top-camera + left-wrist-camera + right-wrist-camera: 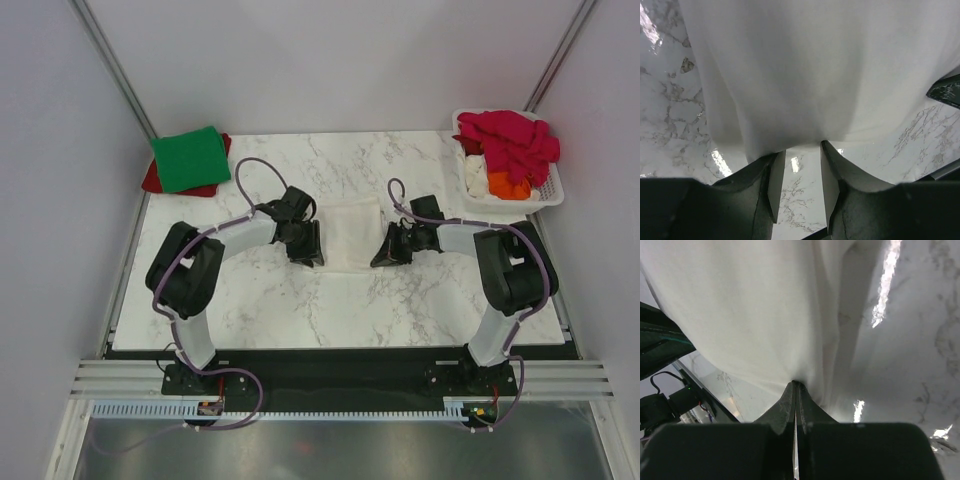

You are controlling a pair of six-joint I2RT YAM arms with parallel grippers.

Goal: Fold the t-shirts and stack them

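Note:
A folded white t-shirt (352, 232) lies in the middle of the marble table (270, 310). My left gripper (308, 250) stands at its left near corner. In the left wrist view the jaws of the left gripper (802, 147) are apart, with bare marble between them, and the white t-shirt's (815, 75) hem lies over the fingertips. My right gripper (385, 252) is at the shirt's right near corner. In the right wrist view the right gripper (796, 383) is shut on a pinched edge of the white t-shirt (750, 315). A folded green t-shirt (190, 158) rests on a red t-shirt (152, 180) at the back left.
A white slatted basket (548, 192) stands at the back right corner, holding magenta (510, 140), orange (510, 186) and white (476, 175) cloth. Grey walls close in the table on both sides and at the back.

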